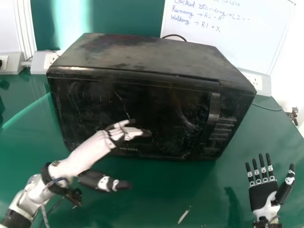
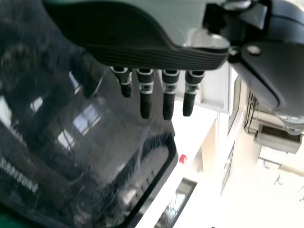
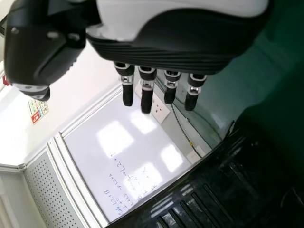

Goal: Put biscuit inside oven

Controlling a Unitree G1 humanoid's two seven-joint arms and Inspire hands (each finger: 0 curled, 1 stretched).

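The microwave oven (image 1: 142,54) stands on the green table (image 1: 156,190), its front facing the robot. The left hand (image 1: 114,137) is in front of the lower part of the door (image 1: 90,102), left of the handle (image 1: 214,107); whether it touches the door cannot be told. Its fingers are extended and point across the door, with the thumb well apart below them, and the hand grips nothing. The right hand (image 1: 262,194) is in front of and to the right of the oven, apart from it, with its fingers straight up, its thumb spread to the side and its black palm bare.

The oven is black and boxy, its door closed. The top is dull, with blotchy grey and brownish patches, and a worn line runs along the front edge. The glossy door has thin scratches and a pale scuffed area near the upright handle; the left wrist view shows bright window reflections on it. Dark ribbed controls (image 1: 223,128) sit to the right of the door.

A whiteboard (image 1: 256,42) with blue writing is behind the oven, beside a white socket strip (image 1: 256,81).
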